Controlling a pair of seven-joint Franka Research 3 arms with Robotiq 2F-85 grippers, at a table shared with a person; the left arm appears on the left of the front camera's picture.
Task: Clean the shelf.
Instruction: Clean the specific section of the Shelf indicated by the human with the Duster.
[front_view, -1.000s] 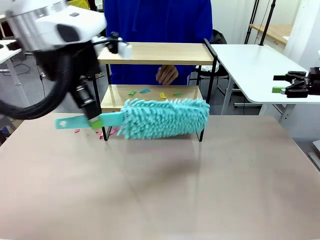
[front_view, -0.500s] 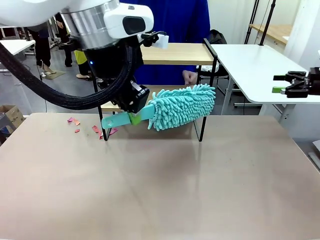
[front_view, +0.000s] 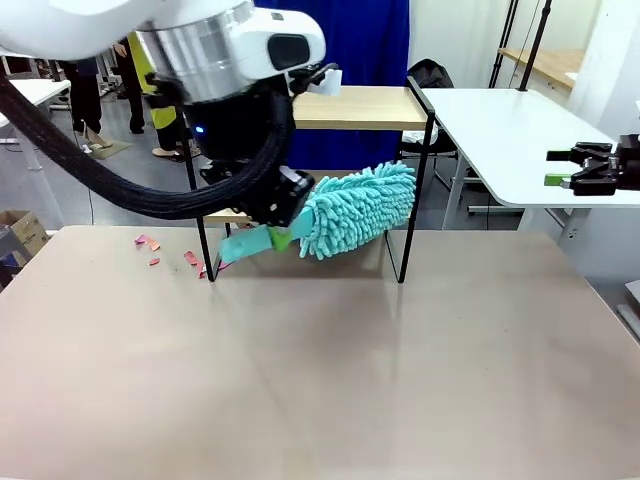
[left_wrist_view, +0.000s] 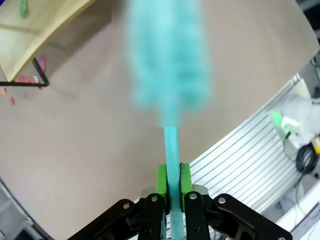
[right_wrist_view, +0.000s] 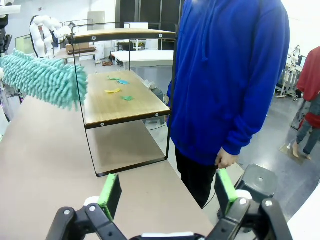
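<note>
Gripping the teal duster (front_view: 360, 205), left claw (left_wrist_view: 172, 172) before the shelf (front_view: 365, 107), scraps (right_wrist_view: 114, 91) on its lower board (right_wrist_view: 131, 108); right claw (right_wrist_view: 167, 190) agape.

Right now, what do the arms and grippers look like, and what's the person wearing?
Left arm: white shell, silver band, thick black cable hose. Left gripper and right gripper: black linkage fingers with green pads. The person wears a blue long-sleeved top and dark trousers.

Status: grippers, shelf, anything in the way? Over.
Left gripper shut on duster handle, head at shelf front. Right gripper open, off to the side. Scraps on lower board; person behind shelf.
</note>
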